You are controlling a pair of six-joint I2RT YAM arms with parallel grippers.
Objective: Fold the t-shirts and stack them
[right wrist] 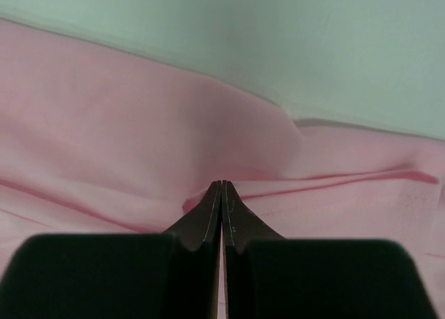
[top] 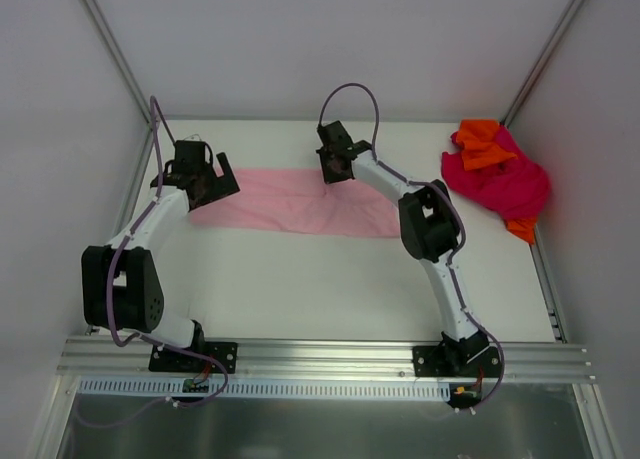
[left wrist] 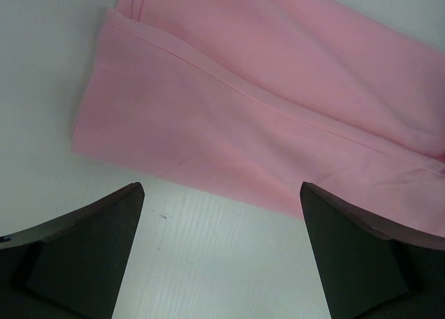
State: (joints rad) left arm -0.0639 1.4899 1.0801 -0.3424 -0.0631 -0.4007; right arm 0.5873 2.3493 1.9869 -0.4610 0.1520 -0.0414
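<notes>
A pink t-shirt (top: 290, 204) lies as a long flat strip across the back of the white table (top: 320, 289). My left gripper (top: 213, 179) is open and empty over the strip's left end; in the left wrist view its jaws (left wrist: 221, 187) stand wide apart over the shirt's near edge (left wrist: 264, 90). My right gripper (top: 331, 169) is at the strip's far edge, right of its middle. In the right wrist view its jaws (right wrist: 222, 183) are pressed together on a small raised fold of the pink cloth (right wrist: 139, 124).
A crumpled pile of magenta and orange shirts (top: 497, 174) lies at the back right corner. Frame posts and white walls close in the table at left, right and back. A metal rail (top: 320, 359) runs along the near edge.
</notes>
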